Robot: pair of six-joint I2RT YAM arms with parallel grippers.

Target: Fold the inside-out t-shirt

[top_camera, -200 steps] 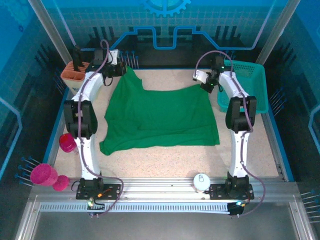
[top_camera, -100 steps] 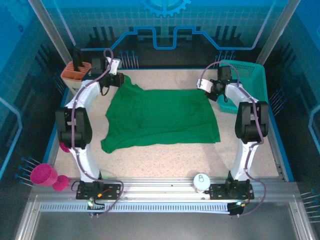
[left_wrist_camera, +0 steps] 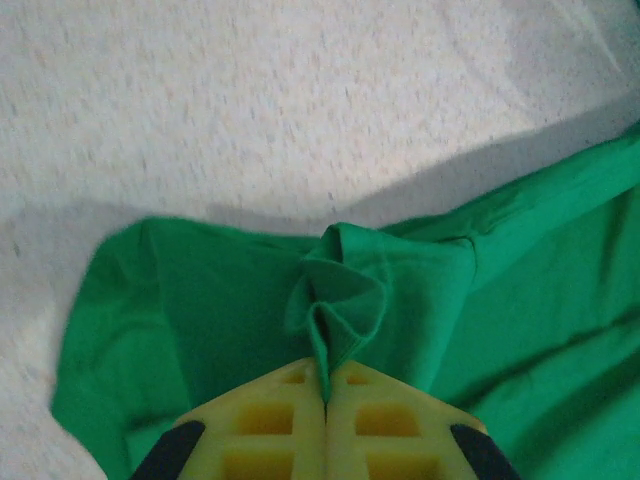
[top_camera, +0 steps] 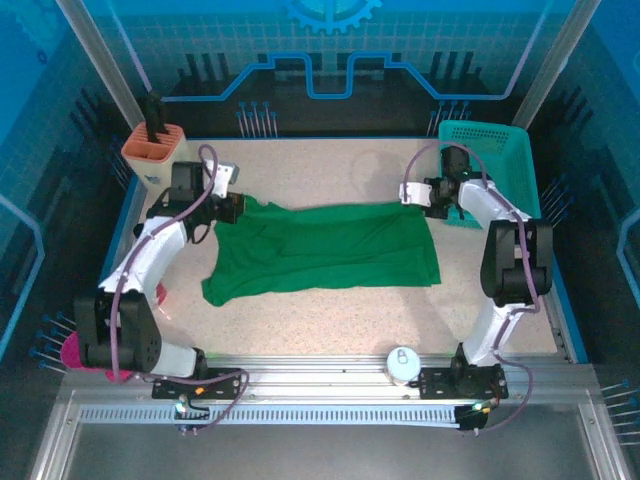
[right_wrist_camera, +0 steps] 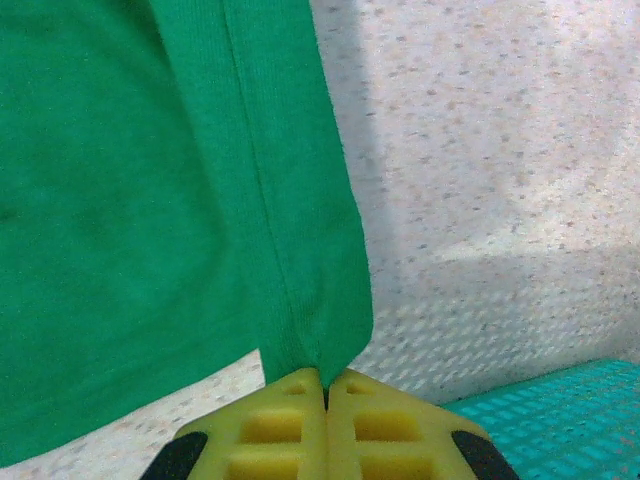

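Green t-shirt (top_camera: 325,250) lies across the table (top_camera: 330,320). Your left gripper (left_wrist_camera: 325,380) pinches its far-left corner, your right gripper (right_wrist_camera: 325,380) its far-right corner.

One plain green cloth t-shirt (top_camera: 330,250). To the right of the t-shirt — one teal plastic mesh basket (top_camera: 512,160). To its left, one orange plastic holder (top_camera: 148,152). Nearer than it, one small white round object (top_camera: 402,362).

t-shirt (top_camera: 330,245): matt green cloth | table (top_camera: 330,320): speckled, matt | basket (top_camera: 505,150): teal plastic mesh
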